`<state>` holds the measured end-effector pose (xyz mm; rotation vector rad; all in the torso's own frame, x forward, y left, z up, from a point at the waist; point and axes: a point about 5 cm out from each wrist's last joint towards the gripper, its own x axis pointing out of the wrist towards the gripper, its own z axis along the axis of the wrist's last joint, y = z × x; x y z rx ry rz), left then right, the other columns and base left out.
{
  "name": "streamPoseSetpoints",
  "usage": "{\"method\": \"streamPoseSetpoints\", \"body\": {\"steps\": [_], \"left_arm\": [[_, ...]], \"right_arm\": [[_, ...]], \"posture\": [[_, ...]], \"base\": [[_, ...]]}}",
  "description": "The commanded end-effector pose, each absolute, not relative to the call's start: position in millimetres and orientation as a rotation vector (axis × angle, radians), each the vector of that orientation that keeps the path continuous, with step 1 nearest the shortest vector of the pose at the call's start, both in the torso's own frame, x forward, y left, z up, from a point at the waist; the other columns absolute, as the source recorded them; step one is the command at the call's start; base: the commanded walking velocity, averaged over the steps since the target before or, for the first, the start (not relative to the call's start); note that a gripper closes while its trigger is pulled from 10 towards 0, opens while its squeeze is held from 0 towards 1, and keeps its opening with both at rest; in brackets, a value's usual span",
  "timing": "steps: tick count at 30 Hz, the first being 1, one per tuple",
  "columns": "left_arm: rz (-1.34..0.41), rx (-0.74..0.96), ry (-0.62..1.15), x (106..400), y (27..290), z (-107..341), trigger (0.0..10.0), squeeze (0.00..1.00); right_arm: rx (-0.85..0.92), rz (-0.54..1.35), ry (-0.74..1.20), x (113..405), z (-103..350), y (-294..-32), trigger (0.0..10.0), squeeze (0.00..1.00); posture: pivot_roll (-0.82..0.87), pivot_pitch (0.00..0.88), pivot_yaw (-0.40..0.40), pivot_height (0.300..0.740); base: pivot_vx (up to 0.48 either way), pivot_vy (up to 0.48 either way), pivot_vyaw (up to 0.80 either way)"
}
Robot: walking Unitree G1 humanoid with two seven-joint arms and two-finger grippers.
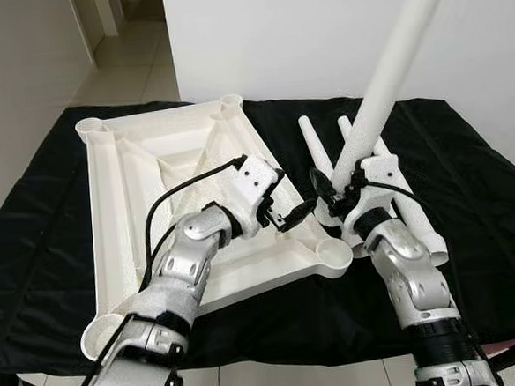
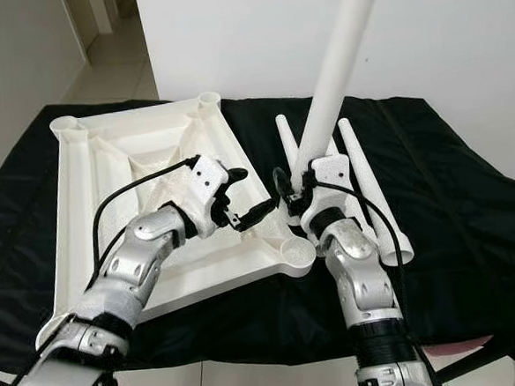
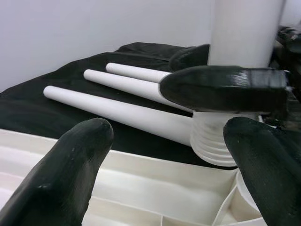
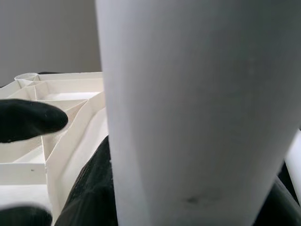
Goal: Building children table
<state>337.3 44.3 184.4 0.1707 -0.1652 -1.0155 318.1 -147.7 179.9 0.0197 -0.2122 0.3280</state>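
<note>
Left eye view, arms: two silver, ribbed metal arms are reaching forward from the bottom edge; the left gripper (image 1: 296,214) is hanging over the near right part of the white tabletop (image 1: 142,179), its black fingers standing apart and closing on nothing.
Left eye view, leg: the right gripper (image 1: 327,197) is clamping its fingers on the held leg (image 1: 390,69), a smooth white tapering tube tilting up to the top edge, its lower end just beside the corner socket (image 1: 334,256).
Left eye view, tabletop: it is lying upside down on the black cloth (image 1: 469,178), moulded white plastic with raised ribs and a round socket at each corner.

Right eye view, spare legs: three spare legs (image 2: 370,185) are lying side by side on the cloth behind the right arm, plain white cones with open wide ends.
Right eye view, desk: a desk (image 2: 464,360) is carrying the wrinkled matte cloth; no writing can be read anywhere.

Left wrist view, thread: the held leg's ridged screw thread (image 3: 214,141) is showing just above the tabletop's rim, with a rounded, rubbery black fingertip on either side.

Right wrist view, surface: the held leg's faintly grainy white wall is looming very close, with the ribbed tabletop beyond it.
</note>
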Motion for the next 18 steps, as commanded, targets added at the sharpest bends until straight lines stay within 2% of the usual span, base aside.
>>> {"method": "streamPoseSetpoints", "body": {"steps": [1, 8, 18], "left_arm": [[-0.821, 0.097, -0.129, 338.5, 49.3, 174.9, 10.0, 0.0], [-0.747, 0.062, -0.118, 323.6, 57.7, 157.9, 10.0, 0.0], [-0.731, 0.064, -0.166, 315.9, 74.8, 163.4, 10.0, 0.0]], "right_arm": [[0.034, 0.346, -0.236, 311.5, 178.3, -146.5, 10.0, 0.0], [0.086, 0.351, -0.258, 296.4, 171.8, -148.6, 10.0, 0.0], [0.104, 0.339, -0.293, 289.6, 174.1, -150.6, 10.0, 0.0]], "posture": [[0.02, 0.043, -0.027, 0.74], [0.02, 0.046, -0.031, 0.74], [0.02, 0.065, -0.044, 0.74]], "base": [[0.0, 0.0, 0.0], [0.0, 0.0, 0.0], [0.0, 0.0, 0.0]]}}
